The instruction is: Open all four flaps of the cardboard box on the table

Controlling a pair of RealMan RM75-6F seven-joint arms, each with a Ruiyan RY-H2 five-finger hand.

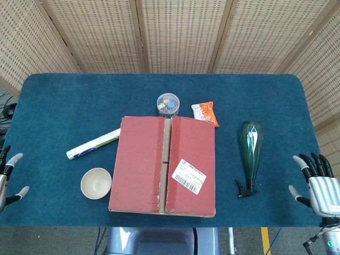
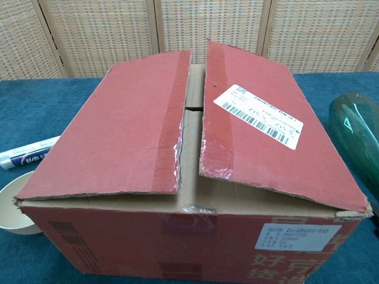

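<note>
The red cardboard box (image 1: 162, 164) (image 2: 189, 171) sits at the table's near middle. Its two top flaps lie almost closed, slightly raised, with a narrow gap between them showing brown inner flaps. A white barcode label (image 1: 188, 176) is on the right-side flap. My left hand (image 1: 6, 178) hovers at the table's left edge, fingers apart, holding nothing. At the right edge my right hand (image 1: 317, 183) is open too, fingers spread, well away from the box. Neither hand shows in the chest view.
A cream bowl (image 1: 96, 183) and a white tube (image 1: 93, 144) lie left of the box. Behind it stand a clear round container (image 1: 168, 104) and an orange snack packet (image 1: 205, 112). A green spray bottle (image 1: 250, 154) lies to the right. Blue cloth (image 1: 64, 101) covers the table.
</note>
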